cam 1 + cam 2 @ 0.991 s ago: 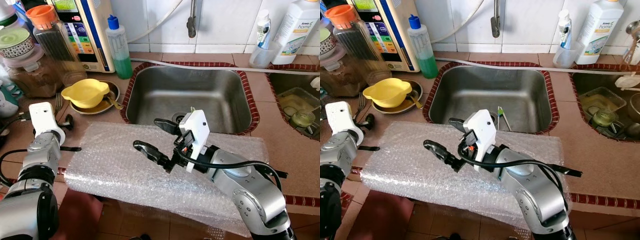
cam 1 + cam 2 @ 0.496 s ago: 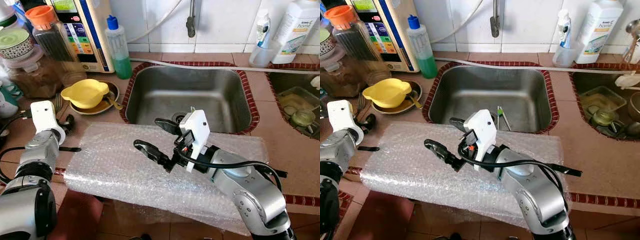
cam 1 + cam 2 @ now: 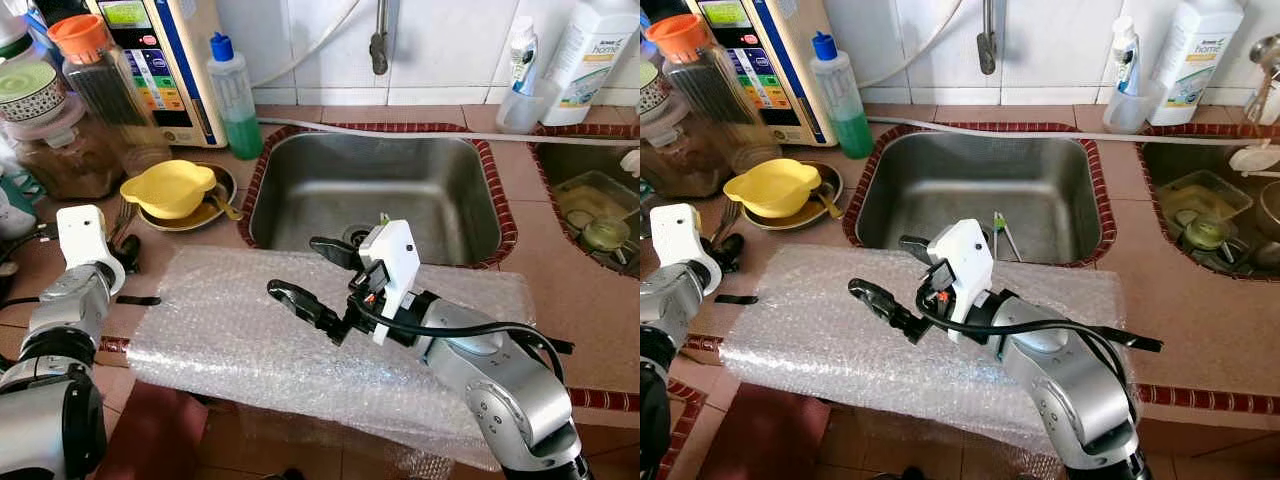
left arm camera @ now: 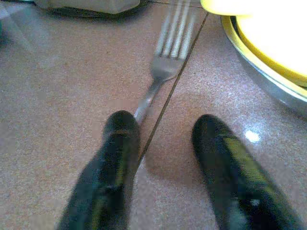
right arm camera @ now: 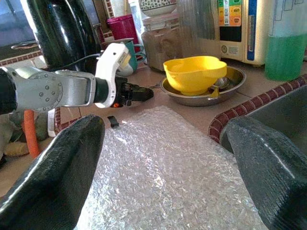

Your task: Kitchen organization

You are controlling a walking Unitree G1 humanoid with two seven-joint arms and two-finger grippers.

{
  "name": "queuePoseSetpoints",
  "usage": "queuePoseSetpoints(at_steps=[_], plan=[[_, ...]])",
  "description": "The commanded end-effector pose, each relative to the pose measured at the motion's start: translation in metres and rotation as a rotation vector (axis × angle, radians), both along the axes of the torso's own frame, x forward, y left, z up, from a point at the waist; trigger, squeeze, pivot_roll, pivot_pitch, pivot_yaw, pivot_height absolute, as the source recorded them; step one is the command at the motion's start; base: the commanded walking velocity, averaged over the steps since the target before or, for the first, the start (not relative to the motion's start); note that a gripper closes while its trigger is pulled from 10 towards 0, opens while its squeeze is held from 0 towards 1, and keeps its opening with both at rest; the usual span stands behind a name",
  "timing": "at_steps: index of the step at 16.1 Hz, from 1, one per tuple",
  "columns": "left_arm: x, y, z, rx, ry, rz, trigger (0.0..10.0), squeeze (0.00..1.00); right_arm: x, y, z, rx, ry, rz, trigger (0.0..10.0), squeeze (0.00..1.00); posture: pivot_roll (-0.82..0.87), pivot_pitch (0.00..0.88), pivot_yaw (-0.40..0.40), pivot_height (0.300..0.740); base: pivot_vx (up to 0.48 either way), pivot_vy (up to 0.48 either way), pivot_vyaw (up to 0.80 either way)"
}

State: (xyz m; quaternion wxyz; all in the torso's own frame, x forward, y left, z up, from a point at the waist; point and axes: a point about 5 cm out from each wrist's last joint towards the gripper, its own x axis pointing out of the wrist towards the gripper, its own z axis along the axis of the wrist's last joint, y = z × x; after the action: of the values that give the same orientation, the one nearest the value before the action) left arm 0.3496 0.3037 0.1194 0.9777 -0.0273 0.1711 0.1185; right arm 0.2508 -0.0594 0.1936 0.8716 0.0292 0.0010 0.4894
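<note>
Left gripper (image 4: 160, 139) sits low at the counter's left edge, fingers parted, the left one over the fork's handle beside the yellow bowl (image 3: 170, 185), seemingly lining up a pinch, while the right gripper (image 3: 310, 275) hovers spread wide over the bubble wrap (image 3: 250, 330).

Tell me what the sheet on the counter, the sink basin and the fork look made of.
Sheet: clear plastic bubble wrap, going by its rows of shiny bubbles. Sink basin: brushed stainless steel, by its dull grey sheen. Fork: likely polished steel, silvery and reflective, lying partly under the left gripper's left finger.
</note>
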Motion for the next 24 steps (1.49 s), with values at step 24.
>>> queuePoseSetpoints(at_steps=[24], plan=[[-0.050, 0.025, -0.044, -0.043, 0.090, 0.006, 0.0, 0.00, 0.005, 0.000, 0.005, 0.006, -0.029, 0.028, 10.0, 0.45, -0.22, 0.140, 0.113, 0.740, 0.000, 0.000, 0.00]])
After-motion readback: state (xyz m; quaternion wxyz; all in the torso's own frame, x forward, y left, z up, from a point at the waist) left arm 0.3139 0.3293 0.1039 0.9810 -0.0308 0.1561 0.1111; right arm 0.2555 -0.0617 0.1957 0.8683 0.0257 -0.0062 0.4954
